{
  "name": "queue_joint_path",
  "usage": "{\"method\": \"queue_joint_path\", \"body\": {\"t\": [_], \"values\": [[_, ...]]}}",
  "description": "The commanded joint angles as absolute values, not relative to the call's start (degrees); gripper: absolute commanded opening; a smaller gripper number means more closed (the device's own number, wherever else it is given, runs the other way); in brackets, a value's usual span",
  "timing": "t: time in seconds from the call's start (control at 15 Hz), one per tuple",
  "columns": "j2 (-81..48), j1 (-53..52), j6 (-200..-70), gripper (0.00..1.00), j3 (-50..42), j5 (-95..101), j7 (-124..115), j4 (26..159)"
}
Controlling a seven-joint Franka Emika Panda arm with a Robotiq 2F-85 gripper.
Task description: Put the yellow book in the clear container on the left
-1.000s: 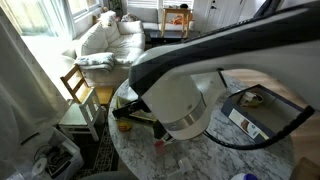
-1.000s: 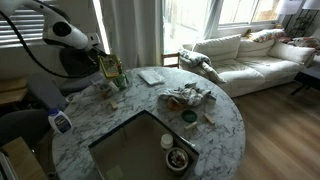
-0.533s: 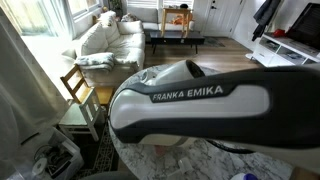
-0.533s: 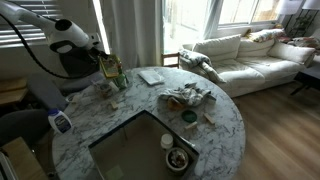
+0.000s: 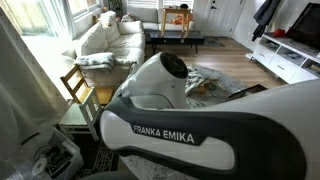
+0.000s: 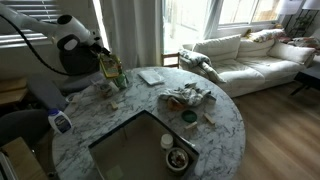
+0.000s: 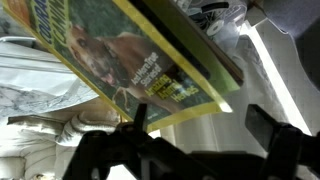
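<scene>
Fingers: your gripper stands spread, pinching nothing.
Book: yellow book lies just beyond both fingertips, tilted, long axis slanting across the gap.
Container: not identifiable.

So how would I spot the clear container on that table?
Start at the round marble table, then look along its far edge. The clear container lies flat there, a shallow whitish rectangle. The yellow book near it stands taller and the cluttered pile nearer the sofa is lumpy; this is low and plain.
</scene>
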State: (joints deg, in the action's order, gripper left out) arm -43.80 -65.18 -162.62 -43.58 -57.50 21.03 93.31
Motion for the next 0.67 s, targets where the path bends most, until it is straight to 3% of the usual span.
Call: {"method": "queue_joint_path", "body": {"t": [0.0, 0.6], "values": [[-43.5, -60.6, -161.4, 1.00, -38.7, -42.7, 10.7, 91.7], [-42.7, -50.0, -157.5, 1.00, -28.1, -5.1, -15.3, 87.1]]}}
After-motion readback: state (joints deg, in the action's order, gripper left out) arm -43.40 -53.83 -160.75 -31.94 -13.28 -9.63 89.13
